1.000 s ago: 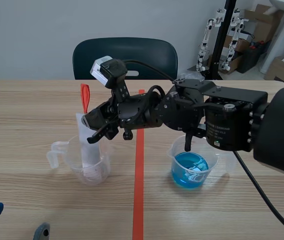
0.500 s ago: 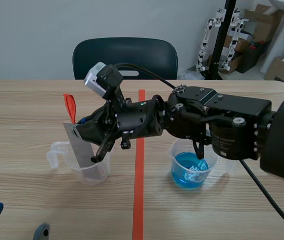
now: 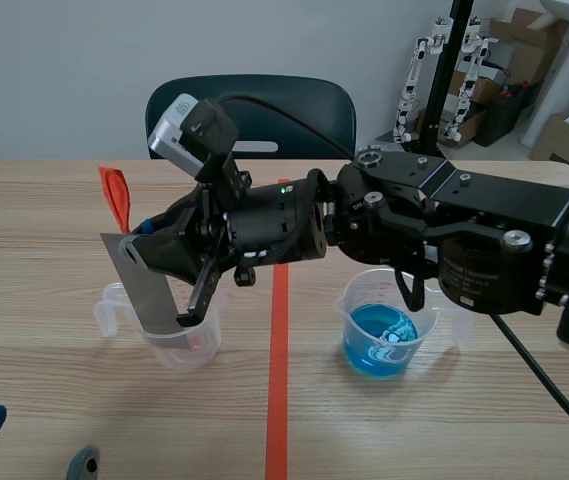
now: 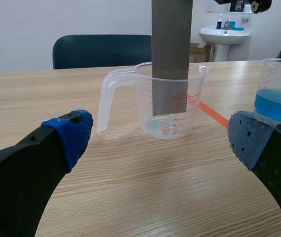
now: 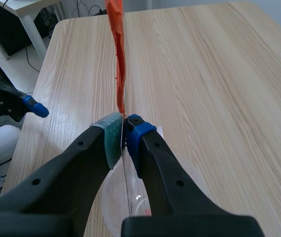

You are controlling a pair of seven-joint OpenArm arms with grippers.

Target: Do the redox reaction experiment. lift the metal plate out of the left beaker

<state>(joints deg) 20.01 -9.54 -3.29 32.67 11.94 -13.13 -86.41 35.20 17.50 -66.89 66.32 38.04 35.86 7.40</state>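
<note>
Clamping the metal plate [image 3: 148, 285], the right gripper [image 5: 124, 129] holds its lower end inside the beaker [image 3: 167, 350].

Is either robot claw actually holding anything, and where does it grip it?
The right gripper pinches the flat grey metal plate near its top edge, just below the orange-red tag. The left gripper is open, holding nothing.

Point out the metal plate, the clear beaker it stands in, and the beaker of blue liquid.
metal plate [image 4: 170, 44]: left wrist view, grey face above the rim.
clear beaker [image 4: 104, 101]: left wrist view, its handle.
blue-liquid beaker [image 3: 376, 345]: scene view, front wall.
</note>
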